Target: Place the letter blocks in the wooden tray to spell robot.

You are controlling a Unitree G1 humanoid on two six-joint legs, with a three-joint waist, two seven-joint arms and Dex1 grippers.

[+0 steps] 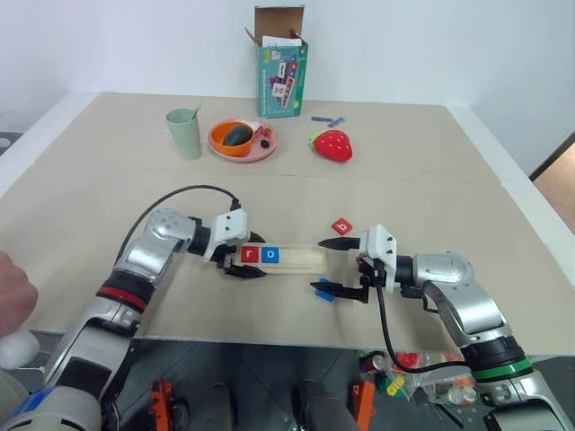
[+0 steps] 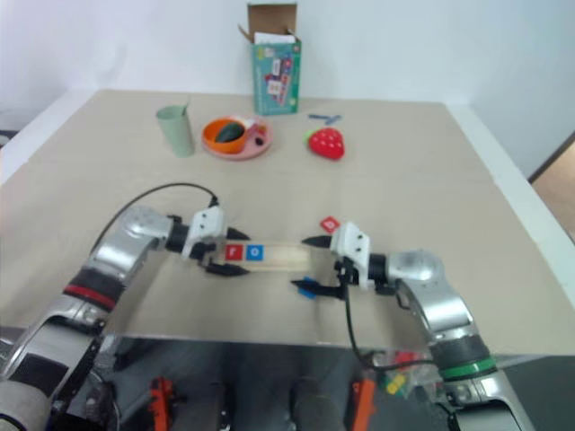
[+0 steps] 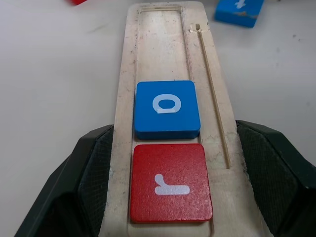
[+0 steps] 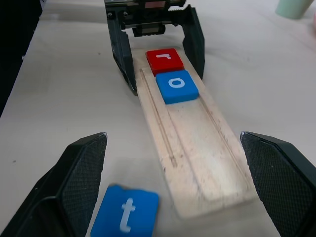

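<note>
Two tiles, the red r [image 3: 170,183] and blue o [image 3: 167,108], sat in the wooden tray [image 4: 207,163], whose end the left gripper [image 1: 243,259] straddled with jaws apart, gripping its sides. The right gripper [image 1: 337,267] gaped wide and empty over the blue t [image 4: 126,213]. A careless close could nudge the tray and spill both.

Past my right gripper [image 1: 341,268], the red block [image 1: 341,226] is clear enough for me to read its letter. My lower finger covers part of the blue t block [image 1: 321,290]. Beyond my left gripper [image 3: 173,197], another red block [image 3: 76,1] is cut off.

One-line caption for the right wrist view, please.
Open right hand faces the long pale-wood tray holding red "r" tile and blue "o" tile; blue "t" tile lies beside it.
</note>
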